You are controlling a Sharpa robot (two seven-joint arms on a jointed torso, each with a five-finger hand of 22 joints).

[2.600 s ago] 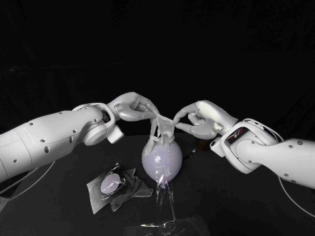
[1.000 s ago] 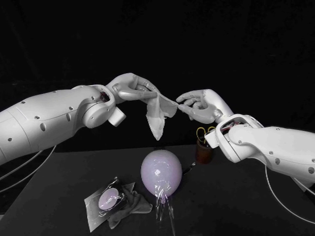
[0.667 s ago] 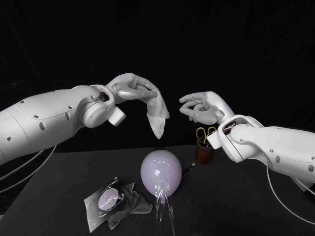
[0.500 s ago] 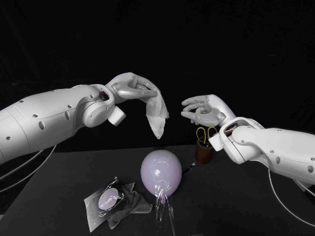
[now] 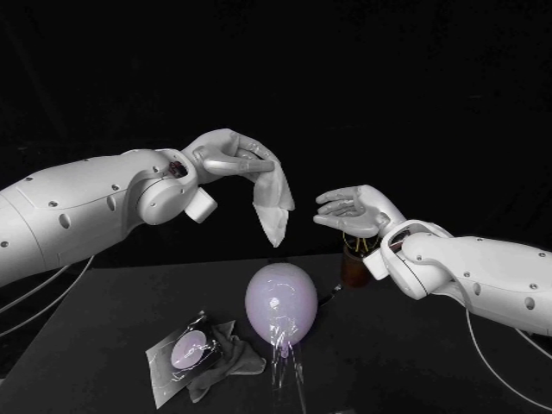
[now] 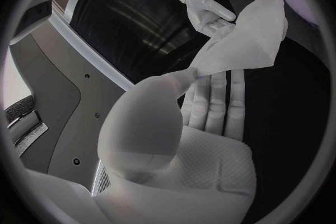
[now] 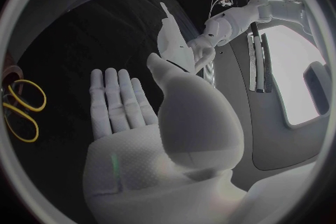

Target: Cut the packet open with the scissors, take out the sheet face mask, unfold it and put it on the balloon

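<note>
the left hand (image 5: 233,155) is raised high above the bench (image 5: 400,345), left of centre. it grasps the sheet mask (image 5: 272,203) by its upper edge. in the left wrist view the thumb and the fingers (image 6: 213,95) pinch a corner of the sheet. the mask hangs down from that grip, still partly folded and tapering to a point at its lower end. it hangs in the air above the balloon (image 5: 282,302) and well apart from it, touching nothing else.

the right hand (image 5: 354,211) is released. it floats to the right of the mask, a little lower than the left hand, with its palm turned down. the right wrist view shows its fingers (image 7: 115,98) straight and side by side, with nothing in them. there is a clear gap between this hand and the hanging sheet.

the balloon is pale lilac and stands upright on the bench near the middle. a strip of clear film (image 5: 289,371) trails from its near side toward the near edge. the packet (image 5: 186,352) lies flat on the bench, near and left of the balloon, with a dark crumpled piece (image 5: 235,352) just beside it on the right.

far right of the balloon, below the right hand, a brown holder (image 5: 354,269) stands on the bench. the scissors (image 7: 22,113), with yellow loop handles, sit in it.
</note>
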